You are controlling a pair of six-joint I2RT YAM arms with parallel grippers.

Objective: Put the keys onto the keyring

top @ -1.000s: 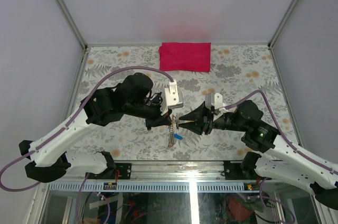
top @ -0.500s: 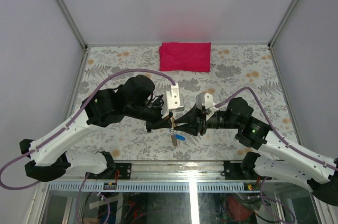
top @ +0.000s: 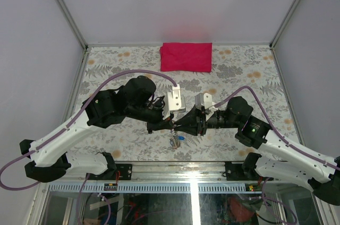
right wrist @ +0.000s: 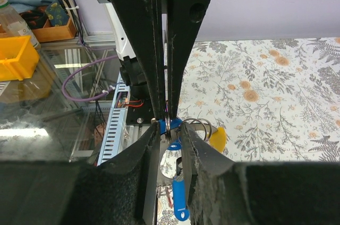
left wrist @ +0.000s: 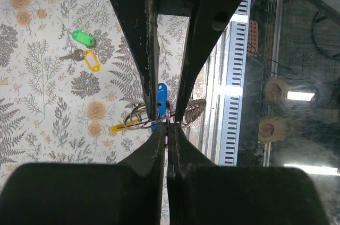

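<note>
- Two arms are being seen from above, reaching toward each other over the flowered table (top: 106, 66). Their two grippers are meeting tip to tip near its front edge.
- The left gripper (left wrist: 168, 129) is being shown fully closed, and a thin silvery loop of the keyring (left wrist: 141, 118) is being pinched between its two tips.
- The right gripper (right wrist: 170, 129) is being shown with its jaws a little apart. One finger is placed on each side of the left tips, and the pinched loop is lying in the narrow gap.
- Whether the right pads are pressing on anything cannot be told.
- The keyring is being held up in the air, above the table and close to its front edge.
- More than one silvery loop is being seen in the bunch, but the exact number cannot be counted.
- Two blue tags (left wrist: 161, 93) and one yellow tag (left wrist: 120, 128) are being seen hanging on this bunch. One of the blue ones is lying between the right fingers.
- One green-tagged key (left wrist: 82, 37) and one yellow-tagged key (left wrist: 91, 60) are being seen lying flat on the table, two in all. They are just beside each other and well apart from the bunch.
- Only one silvery blade is being made out between these two.
- One red cloth (top: 186, 57) is being seen lying flat at the far edge of the table, well apart from both grippers.
</note>
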